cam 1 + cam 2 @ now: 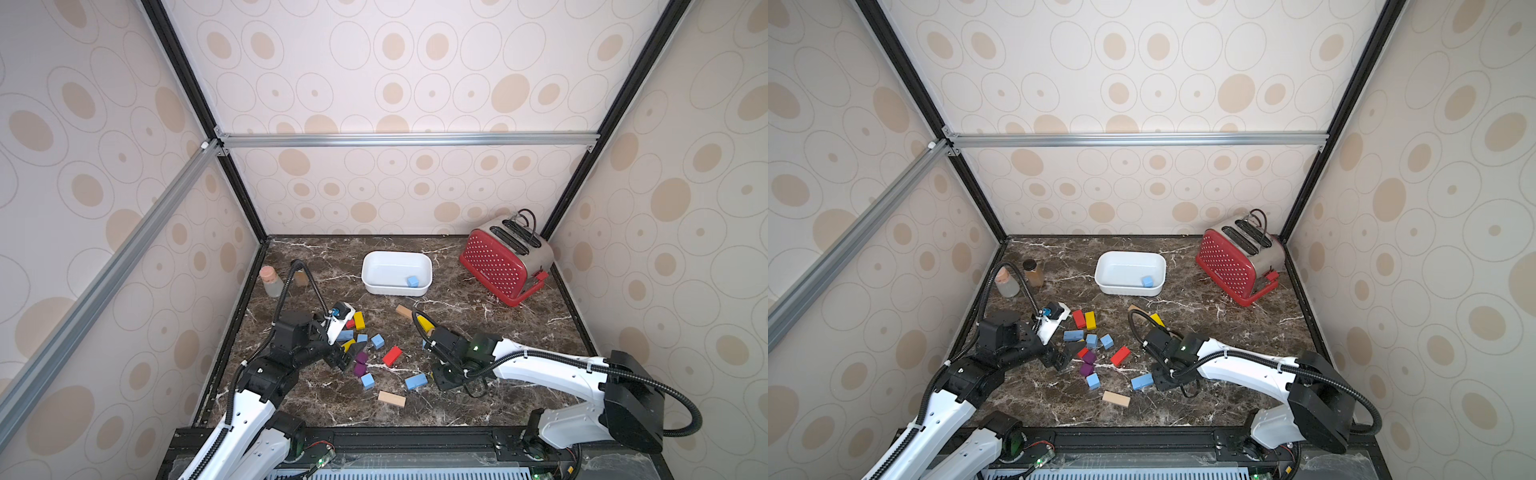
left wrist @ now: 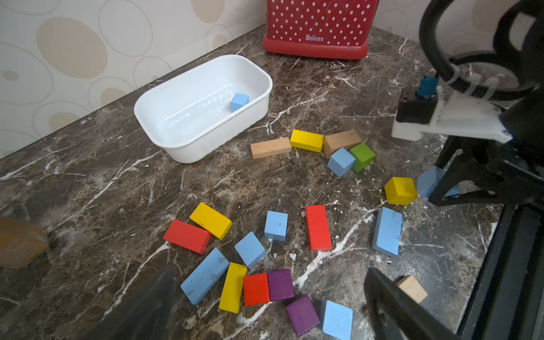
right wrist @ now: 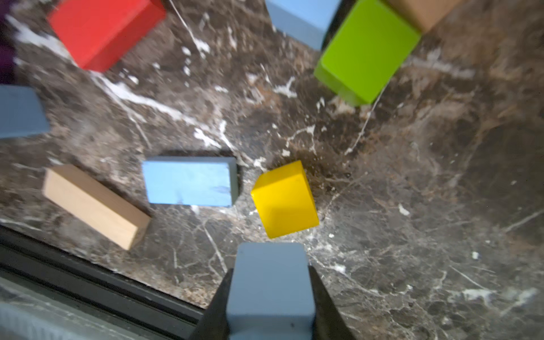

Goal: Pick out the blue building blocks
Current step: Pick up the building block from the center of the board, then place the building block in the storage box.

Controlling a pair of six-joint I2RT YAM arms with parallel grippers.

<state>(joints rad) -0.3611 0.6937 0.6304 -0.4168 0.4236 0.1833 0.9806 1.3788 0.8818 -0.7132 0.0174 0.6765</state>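
My right gripper is shut on a light blue block, held just above the marble near a yellow cube and a blue bar. In both top views this gripper points down right of the pile, its fingertips hidden. My left gripper is open over the pile's left side, holding nothing. Several blue blocks lie loose: a bar, a cube, another bar, and a cube against a green one. One blue cube sits in the white tub.
Red, yellow, purple and tan blocks are mixed among the blue ones. A red toaster stands at the back right. Two small jars stand by the left wall. A black rail runs along the table's front edge.
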